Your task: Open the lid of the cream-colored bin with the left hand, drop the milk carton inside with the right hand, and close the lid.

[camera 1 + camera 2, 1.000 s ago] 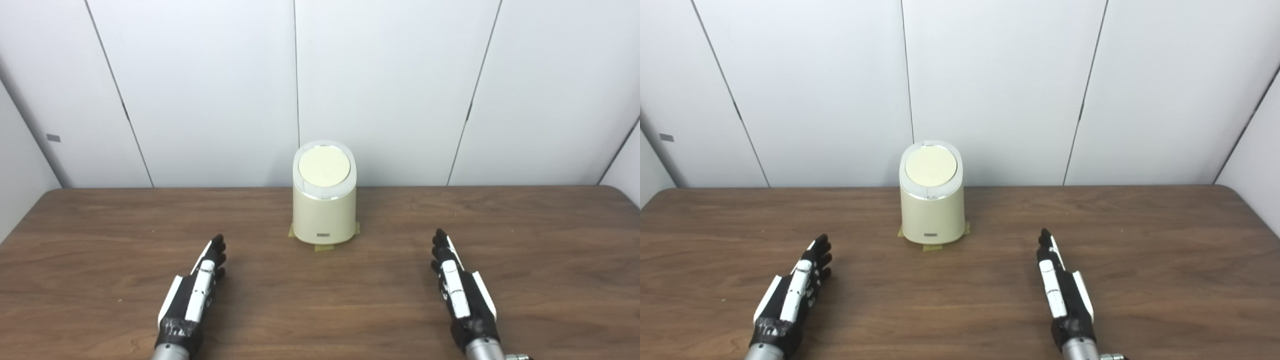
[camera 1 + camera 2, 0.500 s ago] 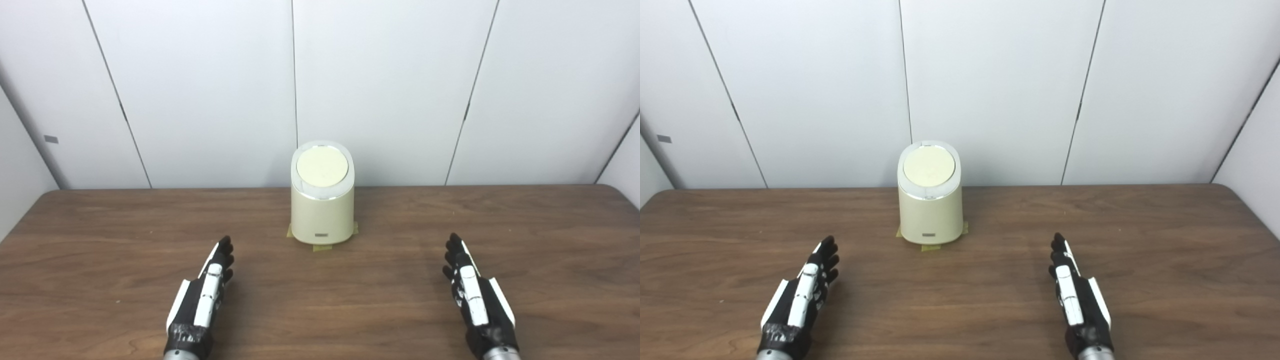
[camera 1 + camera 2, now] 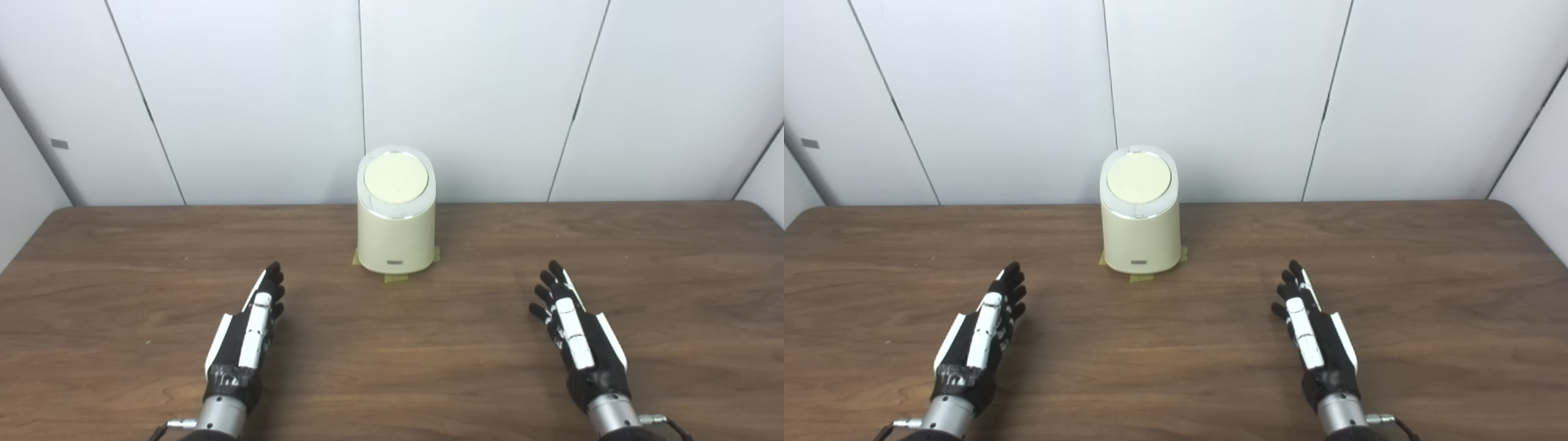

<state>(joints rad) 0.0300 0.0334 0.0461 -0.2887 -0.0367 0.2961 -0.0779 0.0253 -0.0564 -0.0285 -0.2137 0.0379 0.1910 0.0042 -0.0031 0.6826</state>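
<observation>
A cream-colored bin (image 3: pixel 396 239) stands upright at the back middle of the wooden table (image 3: pixel 392 367), its round lid (image 3: pixel 395 177) down flat. Yellow tape (image 3: pixel 395 277) marks the bin's foot. My left hand (image 3: pixel 248 331) is held open above the table, in front of the bin and to its left, fingers stretched toward the wall. My right hand (image 3: pixel 576 331) is held open in front of the bin and to its right, holding nothing. No milk carton shows in either view.
White wall panels (image 3: pixel 478 92) rise just behind the table's far edge. The table's right rear corner (image 3: pixel 1507 205) is rounded. Bare wood lies between the two hands and the bin.
The whole picture has shifted upward, so the camera has tilted. Both wrists now show more. The right hand's fingers have closed a little. The bin has stayed put.
</observation>
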